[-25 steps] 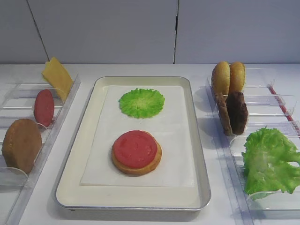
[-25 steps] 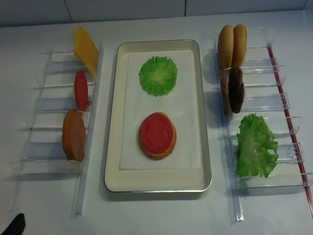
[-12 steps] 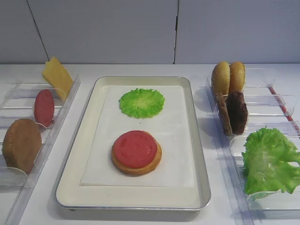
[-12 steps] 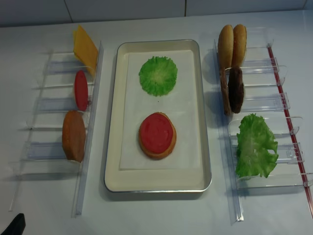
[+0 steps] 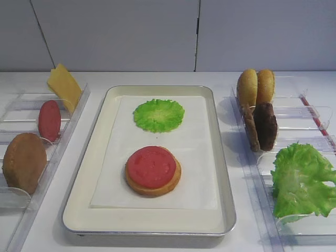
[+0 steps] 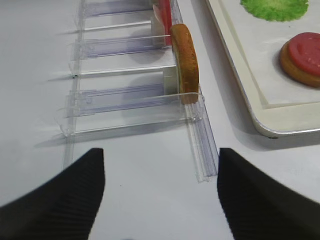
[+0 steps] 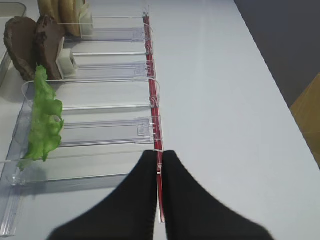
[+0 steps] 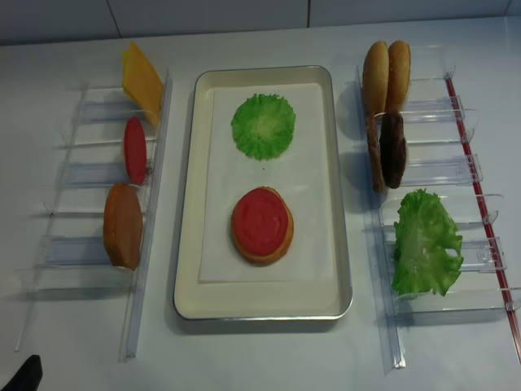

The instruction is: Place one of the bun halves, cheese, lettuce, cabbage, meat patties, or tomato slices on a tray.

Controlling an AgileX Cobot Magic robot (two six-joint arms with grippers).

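The silver tray (image 5: pixel 94 137) with its paper liner holds a flat green cabbage leaf (image 5: pixel 158 115) at the back. Nearer the front, a tomato slice (image 5: pixel 151 166) lies on a bun half (image 5: pixel 153 189). In the left holder stand the cheese (image 5: pixel 64 84), another tomato slice (image 5: pixel 49 119) and a bun half (image 5: pixel 23 161). The right holder carries two bun halves (image 5: pixel 255 86), meat patties (image 5: pixel 265 126) and lettuce (image 5: pixel 302 181). My right gripper (image 7: pixel 160 153) is shut on nothing, short of the near end of the right holder. My left gripper (image 6: pixel 160 152) is open and empty, short of the left holder.
Clear plastic holders (image 8: pixel 81 175) (image 8: pixel 444 171) flank the tray, the right one with a red strip (image 7: pixel 151 80) along its outer edge. The table's right edge (image 7: pixel 270 85) lies beyond it. A dark bit of the left arm (image 8: pixel 24 375) shows at the near-left corner.
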